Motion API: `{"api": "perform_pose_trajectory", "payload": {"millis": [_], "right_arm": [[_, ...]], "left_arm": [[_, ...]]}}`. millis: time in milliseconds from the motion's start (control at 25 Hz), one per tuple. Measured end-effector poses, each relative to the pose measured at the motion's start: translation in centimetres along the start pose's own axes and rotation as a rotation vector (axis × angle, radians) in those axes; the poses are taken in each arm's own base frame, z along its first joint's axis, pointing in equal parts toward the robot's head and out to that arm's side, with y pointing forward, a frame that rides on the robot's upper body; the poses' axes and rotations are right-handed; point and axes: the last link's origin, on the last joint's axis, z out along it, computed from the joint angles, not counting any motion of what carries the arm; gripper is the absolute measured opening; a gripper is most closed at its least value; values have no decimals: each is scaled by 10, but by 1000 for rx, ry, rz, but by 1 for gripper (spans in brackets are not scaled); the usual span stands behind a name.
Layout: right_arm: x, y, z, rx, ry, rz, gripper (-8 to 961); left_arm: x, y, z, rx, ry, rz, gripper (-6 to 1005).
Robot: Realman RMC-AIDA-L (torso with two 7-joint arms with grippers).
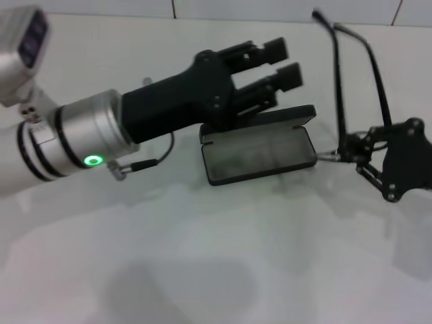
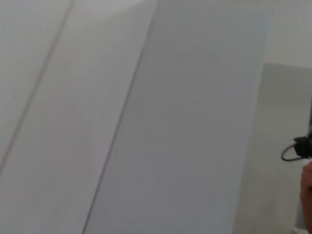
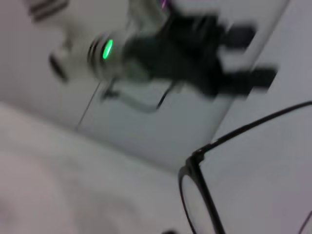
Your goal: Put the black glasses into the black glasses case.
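Observation:
The black glasses case (image 1: 260,154) lies open on the white table (image 1: 202,256), grey lining up, lid hinged back. My left gripper (image 1: 283,62) hovers over the case's back left edge, fingers spread and empty. It appears blurred in the right wrist view (image 3: 243,58). To the right of the case, my right gripper (image 1: 352,152) is shut on the front of the black glasses (image 1: 339,88). Their long temple arms point away toward the far edge. One lens rim and a temple (image 3: 195,165) fill the right wrist view close up.
A thin cable (image 1: 152,160) loops under the left wrist near its green light (image 1: 92,160). A tiled wall edge (image 1: 270,10) bounds the table at the back. The left wrist view shows pale panels, with a small dark looped thing and a reddish-brown thing at the right edge.

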Motion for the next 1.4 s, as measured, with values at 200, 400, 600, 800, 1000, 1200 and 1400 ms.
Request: {"api": "perform_pose_trajectory", "payload": {"millis": [200, 400, 600, 800, 1000, 1200, 1400], "right_arm": [[-2, 5, 2, 19, -70, -4, 112], [1, 3, 3, 44, -77, 34, 113], [4, 3, 5, 55, -76, 64, 113], [8, 3, 8, 57, -66, 91, 114], [7, 1, 16, 38, -67, 98, 114], [5, 3, 20, 20, -79, 87, 115], [0, 4, 20, 7, -112, 73, 116]], "left_arm": [[-6, -9, 15, -4, -61, -71, 503], [-8, -7, 28, -65, -124, -55, 503], [-6, -6, 33, -86, -132, -48, 502], [-1, -5, 33, -103, -107, -41, 502], [2, 1, 40, -167, -114, -49, 503], [-4, -3, 47, -153, -186, -126, 503], [-11, -12, 45, -80, -243, -220, 503]]}}
